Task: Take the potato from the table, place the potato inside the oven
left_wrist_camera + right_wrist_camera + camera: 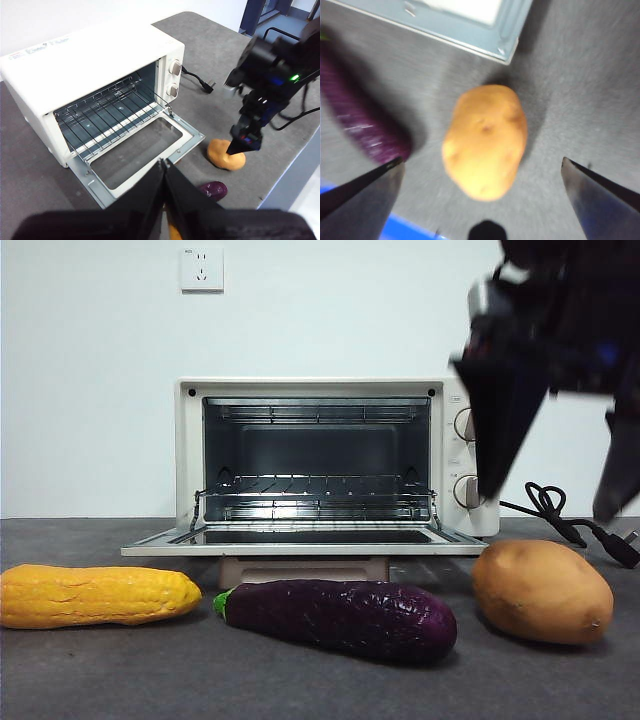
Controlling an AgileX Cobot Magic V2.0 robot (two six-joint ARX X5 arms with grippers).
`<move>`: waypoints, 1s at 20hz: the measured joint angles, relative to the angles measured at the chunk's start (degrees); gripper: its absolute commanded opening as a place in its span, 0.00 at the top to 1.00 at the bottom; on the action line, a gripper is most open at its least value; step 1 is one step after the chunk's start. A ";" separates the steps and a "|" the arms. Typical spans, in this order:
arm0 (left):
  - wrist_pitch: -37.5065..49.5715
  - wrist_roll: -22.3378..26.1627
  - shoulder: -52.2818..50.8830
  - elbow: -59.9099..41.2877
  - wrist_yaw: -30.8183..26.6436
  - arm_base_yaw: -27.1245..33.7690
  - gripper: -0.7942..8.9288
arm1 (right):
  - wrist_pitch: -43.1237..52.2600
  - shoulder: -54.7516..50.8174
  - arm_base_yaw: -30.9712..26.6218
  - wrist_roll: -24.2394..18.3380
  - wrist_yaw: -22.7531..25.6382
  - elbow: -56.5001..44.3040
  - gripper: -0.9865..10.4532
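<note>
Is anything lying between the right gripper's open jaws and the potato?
No. In the right wrist view the right gripper hangs over the potato with nothing between; the eggplant lies off to one side.

No text reads clearly; the small markings on the oven [85, 65] top are illegible.

Orange-brown potato [542, 591] at lower right on the dark grey, faintly speckled table [320, 680]. Cream-white oven [330, 460] at centre — dark inside, 2 beige knobs. Glossy purple eggplant [340, 617], green at its tip; yellow corn [95, 595] lower left. Black gripper [555, 490] upper right.
</note>
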 measured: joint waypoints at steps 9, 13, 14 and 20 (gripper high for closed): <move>-2.80 0.00 -0.98 0.00 0.20 0.00 0.93 | 11.78 3.39 2.58 4.11 4.44 -7.58 0.56; -3.37 0.00 -0.92 0.00 0.20 0.00 0.93 | 12.13 5.09 3.39 4.28 4.35 -7.58 0.86; -3.52 0.00 -0.92 0.00 0.20 0.00 0.93 | 12.17 5.05 3.45 4.28 4.33 -7.58 0.94; -3.67 0.42 -0.96 0.00 -2.89 0.00 0.93 | 10.38 0.76 4.68 4.46 4.33 -7.74 0.92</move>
